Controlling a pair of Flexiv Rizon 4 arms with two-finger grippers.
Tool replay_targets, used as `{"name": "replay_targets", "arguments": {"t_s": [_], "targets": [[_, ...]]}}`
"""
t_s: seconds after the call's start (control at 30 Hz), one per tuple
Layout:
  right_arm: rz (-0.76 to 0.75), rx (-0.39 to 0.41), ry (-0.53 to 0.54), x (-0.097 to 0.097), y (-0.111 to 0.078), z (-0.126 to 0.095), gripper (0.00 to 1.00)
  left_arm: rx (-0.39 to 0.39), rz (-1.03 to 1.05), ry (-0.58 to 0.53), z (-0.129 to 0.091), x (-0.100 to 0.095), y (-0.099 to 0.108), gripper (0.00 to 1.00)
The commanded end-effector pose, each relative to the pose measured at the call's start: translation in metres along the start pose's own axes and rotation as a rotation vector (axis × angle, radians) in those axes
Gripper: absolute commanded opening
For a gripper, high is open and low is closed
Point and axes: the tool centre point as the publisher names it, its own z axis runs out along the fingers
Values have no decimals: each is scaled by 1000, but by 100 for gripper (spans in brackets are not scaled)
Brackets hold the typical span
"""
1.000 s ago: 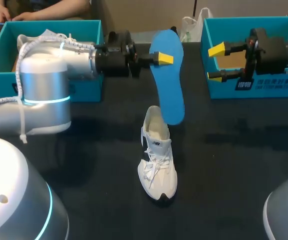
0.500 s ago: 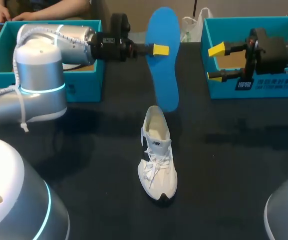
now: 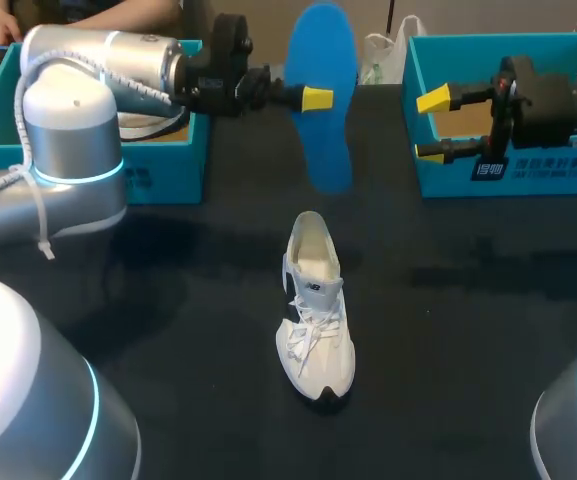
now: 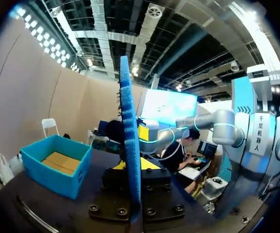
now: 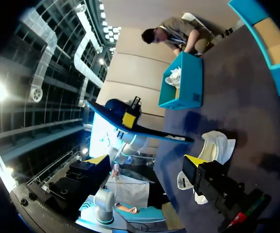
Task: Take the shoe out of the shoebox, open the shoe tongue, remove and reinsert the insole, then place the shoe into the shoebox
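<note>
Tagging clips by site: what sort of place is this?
Likely a tabletop robot workstation for shoe handling: black table, two teal shoeboxes, a white sneaker, and a blue insole in the left end effector.

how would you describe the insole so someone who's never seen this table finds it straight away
On the black table, find the gap between the left teal shoebox and the right teal shoebox. There, beyond the white sneaker standing mid-table, the left tool holds the insole up off the table. It is the only flat, foot-shaped piece, a deeper blue than the teal boxes.
</note>
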Motion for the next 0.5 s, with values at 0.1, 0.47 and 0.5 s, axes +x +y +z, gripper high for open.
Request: {"name": "replay_targets", "arguments": {"t_s": [0.1,0.47,0.5], "targets": [[0,-1,0,0,0,1,100,-209,832,-76,-3,-4,-4,0],[0,-1,0,0,0,1,100,-201,799,-100,-4,-4,-6,0],[0,-1,0,0,0,1,100,-201,799,-100,-4,-4,-6,0]]}}
